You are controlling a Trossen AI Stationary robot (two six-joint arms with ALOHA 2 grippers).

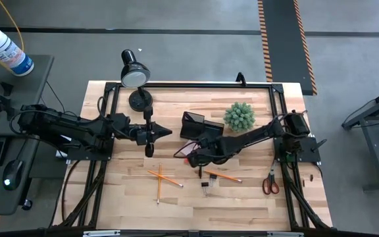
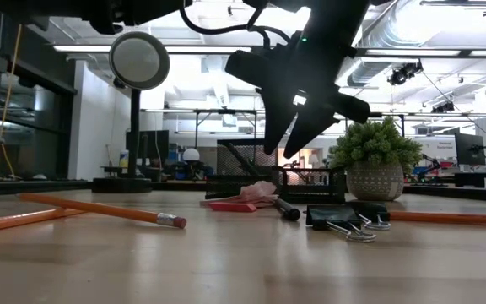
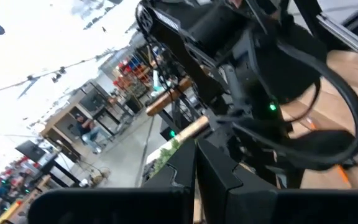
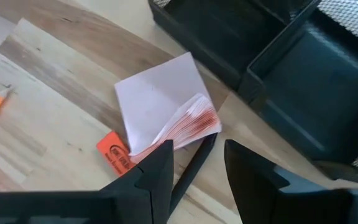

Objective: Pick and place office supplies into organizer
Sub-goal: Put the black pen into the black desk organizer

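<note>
While the right gripper (image 4: 197,165) hangs with its fingers apart just above the pink sticky-note pad (image 4: 166,109), a black pen (image 4: 188,171) lies under the pad's near edge and beside the organizer (image 1: 196,125), so a grab here looks risky. The pad's loose, fanned top sheets could peel up or crumple if the fingers close on the leaves alone, and the pen could be dragged or pinched along with it. An orange eraser-like tab (image 4: 114,152) also lies against the pad and might be nudged. The left gripper (image 1: 151,133) waits raised over the table to the left of the organizer; its fingers are shut. By my count the table holds three pencils (image 1: 163,176) in the crossed group, a fourth pencil (image 1: 224,176) to their right, one pair of scissors (image 1: 270,183) at the right edge, about two binder clips (image 2: 344,221), one pad, one visible pen, and one organizer.
</note>
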